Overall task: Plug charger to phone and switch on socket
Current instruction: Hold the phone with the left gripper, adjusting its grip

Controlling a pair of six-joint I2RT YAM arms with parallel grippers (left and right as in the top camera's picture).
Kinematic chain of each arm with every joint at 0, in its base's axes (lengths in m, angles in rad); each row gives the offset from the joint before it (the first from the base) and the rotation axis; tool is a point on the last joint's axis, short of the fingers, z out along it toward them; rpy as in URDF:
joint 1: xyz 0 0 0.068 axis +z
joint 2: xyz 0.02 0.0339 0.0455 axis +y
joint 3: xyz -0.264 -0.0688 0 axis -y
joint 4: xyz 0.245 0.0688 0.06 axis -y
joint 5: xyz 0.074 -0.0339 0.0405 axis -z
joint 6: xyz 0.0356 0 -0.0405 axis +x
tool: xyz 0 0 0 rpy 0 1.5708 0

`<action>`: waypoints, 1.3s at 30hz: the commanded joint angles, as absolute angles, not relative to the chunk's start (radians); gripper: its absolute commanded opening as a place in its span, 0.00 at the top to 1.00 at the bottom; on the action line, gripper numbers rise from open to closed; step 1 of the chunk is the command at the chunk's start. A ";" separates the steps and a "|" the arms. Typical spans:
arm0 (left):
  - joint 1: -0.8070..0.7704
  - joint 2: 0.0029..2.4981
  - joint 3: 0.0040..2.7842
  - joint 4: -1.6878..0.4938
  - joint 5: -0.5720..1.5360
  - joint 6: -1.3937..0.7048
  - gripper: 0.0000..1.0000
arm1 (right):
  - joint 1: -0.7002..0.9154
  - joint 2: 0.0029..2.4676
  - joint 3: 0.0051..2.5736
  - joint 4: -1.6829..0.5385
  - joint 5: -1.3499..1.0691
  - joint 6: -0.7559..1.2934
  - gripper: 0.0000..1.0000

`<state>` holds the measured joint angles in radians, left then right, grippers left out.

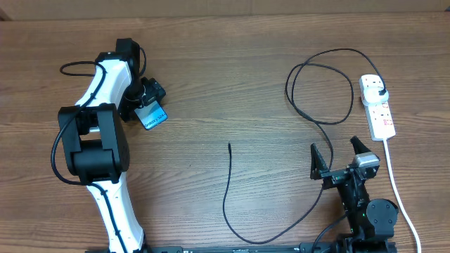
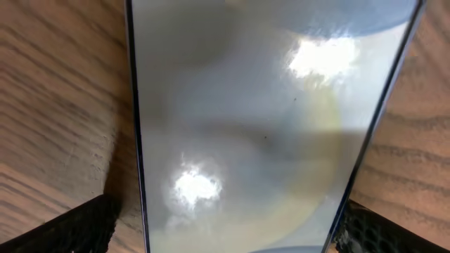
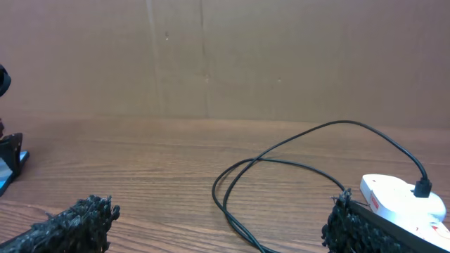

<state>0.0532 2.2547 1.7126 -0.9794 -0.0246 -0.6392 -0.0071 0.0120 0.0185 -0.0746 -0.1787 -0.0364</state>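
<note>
The phone (image 1: 152,117) lies on the table at the left, its light-blue screen partly under my left gripper (image 1: 145,100). In the left wrist view the phone (image 2: 260,119) fills the frame and my left gripper (image 2: 225,221) is open, one finger on each side of it, with a gap on the left. The charger (image 1: 232,204) runs from its tip near the table's middle round a loop to its plug head (image 1: 380,93), which sits in the socket (image 1: 378,112) at the right. My right gripper (image 1: 338,152) is open and empty, left of the socket.
The socket's white cord (image 1: 397,190) runs down the right side past my right arm. In the right wrist view the charger loop (image 3: 281,165) and the socket (image 3: 401,197) lie ahead of my right gripper (image 3: 221,218); a brown wall stands behind the table.
</note>
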 commanded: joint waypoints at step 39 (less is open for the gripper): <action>0.063 2.335 1.664 -0.961 -0.006 -0.635 0.00 | -0.012 0.003 0.008 -0.070 -0.174 -0.031 0.00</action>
